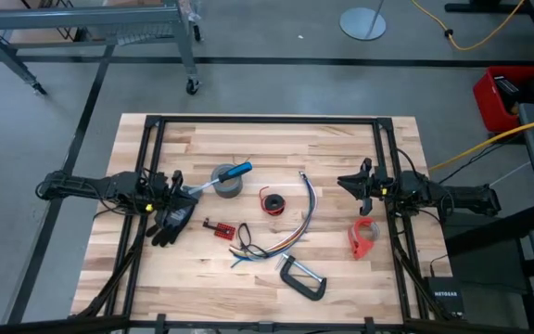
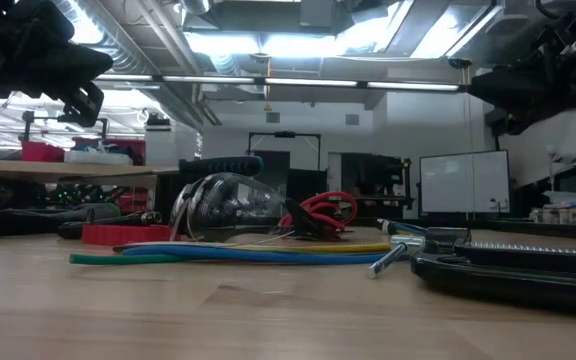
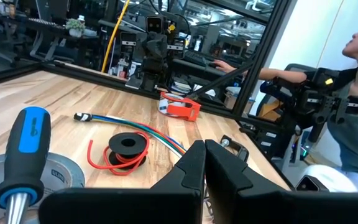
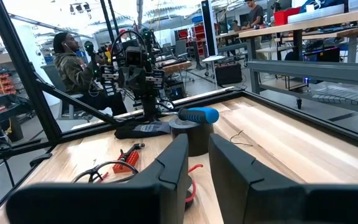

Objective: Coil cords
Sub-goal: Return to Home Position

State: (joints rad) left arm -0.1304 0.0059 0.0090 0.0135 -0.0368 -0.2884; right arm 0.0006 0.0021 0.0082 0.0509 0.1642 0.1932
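Observation:
A long bundle of yellow, blue, green and purple strands [image 1: 299, 218] lies in a curve on the table's middle right, uncoiled; it also shows in the left wrist view [image 3: 157, 132] and the low view [image 2: 248, 252]. At its near end a thin black wire [image 1: 246, 239] lies in loose loops. A small red cord ring with a black centre [image 1: 273, 201] rests flat on the wood [image 3: 126, 149]. My left gripper [image 1: 179, 179] hovers shut at the table's left, level above the table [image 3: 204, 158]. My right gripper [image 1: 346, 182] hovers at the right, fingers apart with nothing between them [image 4: 197, 155].
A grey tape roll [image 1: 224, 185] with a blue-handled screwdriver [image 1: 236, 172] on it lies left of centre. Also on the table are a black glove [image 1: 174, 221], a small red part [image 1: 218, 228], a red tape dispenser [image 1: 363, 238] and a black C-clamp [image 1: 302, 278]. People sit beyond the table.

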